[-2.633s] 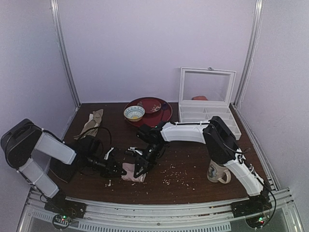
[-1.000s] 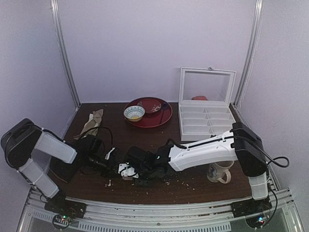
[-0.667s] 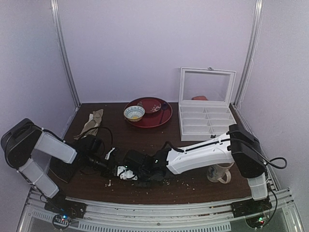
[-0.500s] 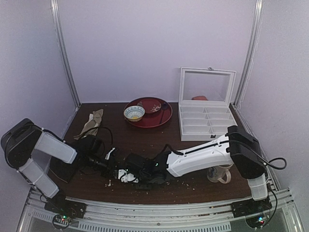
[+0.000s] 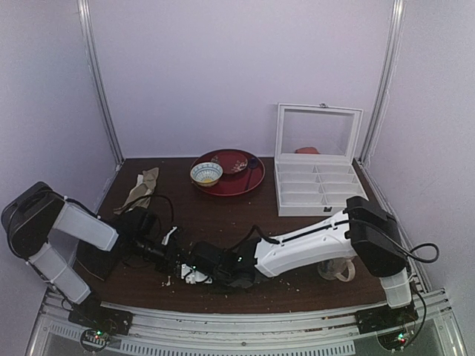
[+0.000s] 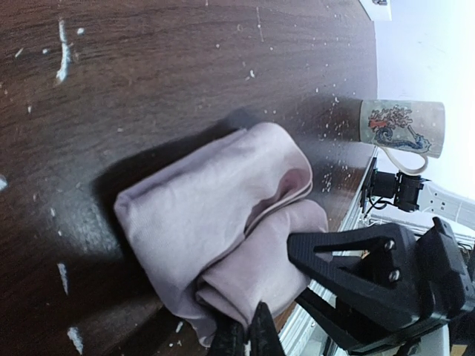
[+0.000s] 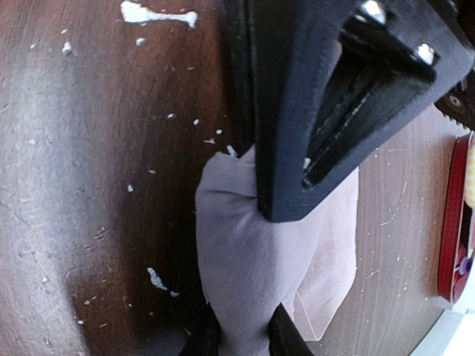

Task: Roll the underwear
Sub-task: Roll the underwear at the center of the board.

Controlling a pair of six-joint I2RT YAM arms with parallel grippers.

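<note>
Table (image 5: 223, 215) | right gripper (image 7: 239, 343) shifted nearer front edge | underwear (image 6: 215, 215) pinched

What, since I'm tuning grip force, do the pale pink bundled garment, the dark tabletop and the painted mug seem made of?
Pale pink bundled underwear: thin, soft matte cloth; it folds in rounded creases. Dark brown tabletop: wood or wood-look laminate, streaky grain, slight sheen. Painted mug: probably glazed ceramic, judging by its printed picture.
</note>
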